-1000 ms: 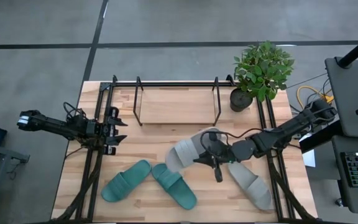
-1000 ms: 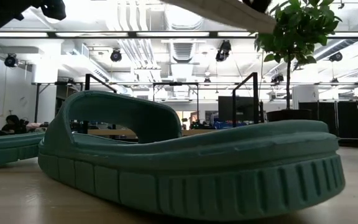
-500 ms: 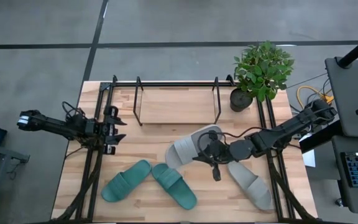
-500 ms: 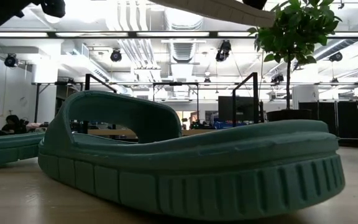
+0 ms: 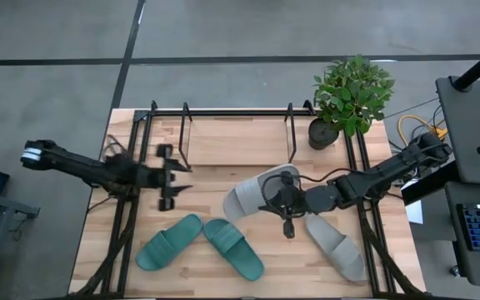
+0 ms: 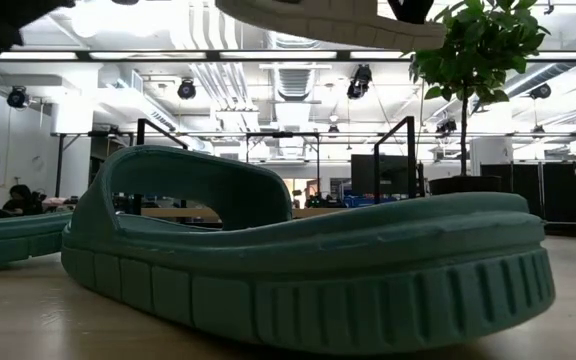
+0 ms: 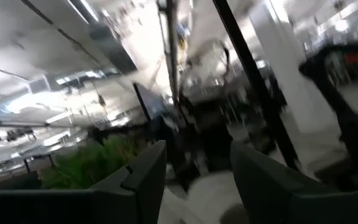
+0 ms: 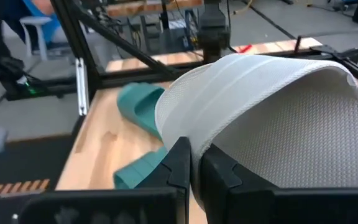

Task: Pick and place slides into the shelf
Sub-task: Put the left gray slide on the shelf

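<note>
Light wood planks form the table (image 5: 215,208), with grey concrete floor around it. Over its middle the right gripper (image 5: 278,198) has its dark fingers (image 8: 180,165) clamped together on the wide strap of a light grey foam slide sandal (image 5: 252,194), which hangs lifted above the surface; in the low view its pale ribbed sole (image 6: 333,20) shows high overhead. Just beside it, toward the table's right front, the second light grey slide (image 5: 336,247) lies flat on the wood. Two teal green foam slides (image 5: 200,244) lie heel to toe near the front edge, well apart from the low rack of thin black metal rods (image 5: 237,133) at the back. A small potted green plant (image 5: 350,96) stands just right of that rack. The left gripper (image 5: 170,177) reaches in over the table's left half, its two fingers (image 7: 146,174) spread apart and holding nothing.
</note>
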`<control>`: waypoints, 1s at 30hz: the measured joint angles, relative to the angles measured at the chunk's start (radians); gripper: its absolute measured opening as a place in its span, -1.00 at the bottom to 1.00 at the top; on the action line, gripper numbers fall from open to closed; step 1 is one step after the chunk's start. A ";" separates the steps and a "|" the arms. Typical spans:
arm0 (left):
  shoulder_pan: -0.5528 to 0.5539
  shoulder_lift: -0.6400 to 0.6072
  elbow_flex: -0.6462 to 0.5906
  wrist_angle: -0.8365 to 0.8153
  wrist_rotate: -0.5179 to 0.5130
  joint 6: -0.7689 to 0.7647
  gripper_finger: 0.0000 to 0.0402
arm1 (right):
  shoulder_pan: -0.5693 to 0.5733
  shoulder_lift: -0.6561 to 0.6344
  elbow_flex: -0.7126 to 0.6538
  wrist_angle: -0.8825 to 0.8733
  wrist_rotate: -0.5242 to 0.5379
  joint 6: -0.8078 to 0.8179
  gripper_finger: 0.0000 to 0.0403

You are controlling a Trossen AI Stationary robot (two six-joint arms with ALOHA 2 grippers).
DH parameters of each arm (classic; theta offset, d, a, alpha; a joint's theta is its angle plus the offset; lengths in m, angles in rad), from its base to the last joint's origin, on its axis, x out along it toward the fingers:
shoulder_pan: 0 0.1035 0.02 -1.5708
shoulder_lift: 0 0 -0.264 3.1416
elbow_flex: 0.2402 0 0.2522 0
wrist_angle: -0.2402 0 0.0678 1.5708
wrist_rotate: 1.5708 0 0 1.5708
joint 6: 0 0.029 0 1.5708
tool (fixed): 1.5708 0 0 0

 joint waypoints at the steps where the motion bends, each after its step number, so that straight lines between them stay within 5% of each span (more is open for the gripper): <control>1: 0.000 0.034 0.017 -0.004 0.000 0.020 -0.18 | -0.005 -0.006 0.008 -0.027 0.000 0.006 -0.94; 10: -0.014 0.247 0.140 -0.013 -0.074 0.254 -0.18 | -0.022 -0.027 0.098 -0.228 0.044 0.079 -0.94; 17: -0.049 0.298 0.193 -0.011 -0.266 0.515 -0.18 | -0.025 -0.059 0.218 -0.423 0.111 0.104 -0.94; 30: -0.097 0.312 0.222 -0.006 -0.458 0.877 -0.18 | -0.030 -0.061 0.395 -0.615 0.207 0.091 -0.94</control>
